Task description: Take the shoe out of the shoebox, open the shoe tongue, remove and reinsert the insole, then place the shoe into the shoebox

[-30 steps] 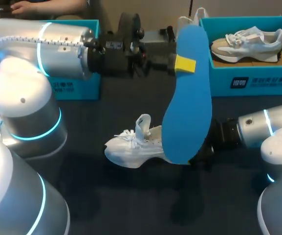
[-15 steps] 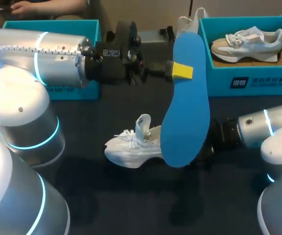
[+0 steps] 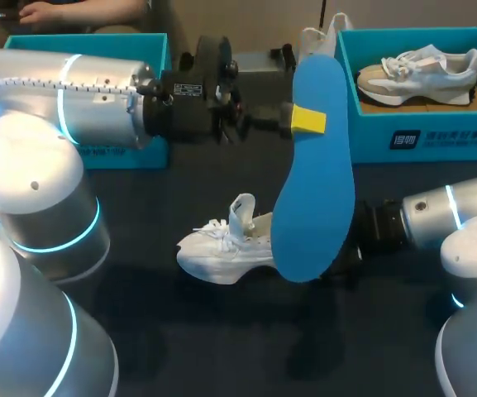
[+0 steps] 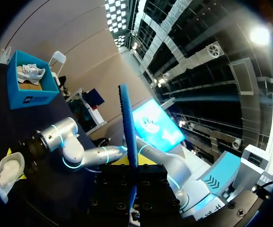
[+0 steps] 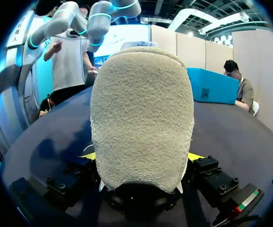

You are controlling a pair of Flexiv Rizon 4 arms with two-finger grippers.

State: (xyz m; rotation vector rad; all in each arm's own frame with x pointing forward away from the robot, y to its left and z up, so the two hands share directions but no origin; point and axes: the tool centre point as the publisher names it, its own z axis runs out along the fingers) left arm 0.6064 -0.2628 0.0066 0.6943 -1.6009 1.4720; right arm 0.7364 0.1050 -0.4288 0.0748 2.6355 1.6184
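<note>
L arm came in from the left side, its L end effector (image 3: 308, 120) pinching a long blue foam insole (image 3: 314, 174) near one end; one yellow tip showed flat on the insole face. In L wrist view the insole (image 4: 128, 123) ran edge-on straight out btwn the fingers of the L end effector (image 4: 131, 163), gripped from both sides. Insole hung in the air, tilted, not lying on the dark desk (image 3: 164, 331). From the head cam its lower rounded end overlapped the heel end of the shoe; couldn't tell if they touched.

White lace-up sneaker (image 3: 221, 248) sat on its sole on the desk, mid-desk, toe toward L side, tongue (image 3: 241, 211) standing up and laces loose. R arm came in from the right w/ R end effector (image 3: 347, 252) at the sneaker heel, mostly hidden behind the insole. R wrist view: fuzzy beige-grey heel of the sneaker (image 5: 142, 94) filled the space btwn the fingers of the R end effector (image 5: 143, 156), yellow tips pressed on both sides, so clamped on the heel.

Teal cardboard shoebox (image 3: 420, 136) sat at far R of the desk w/ a beige-and-white sneaker (image 3: 424, 74) inside. Second teal shoebox (image 3: 131, 153) sat far L, partly behind the L arm. The white sneaker was outside both boxes.
</note>
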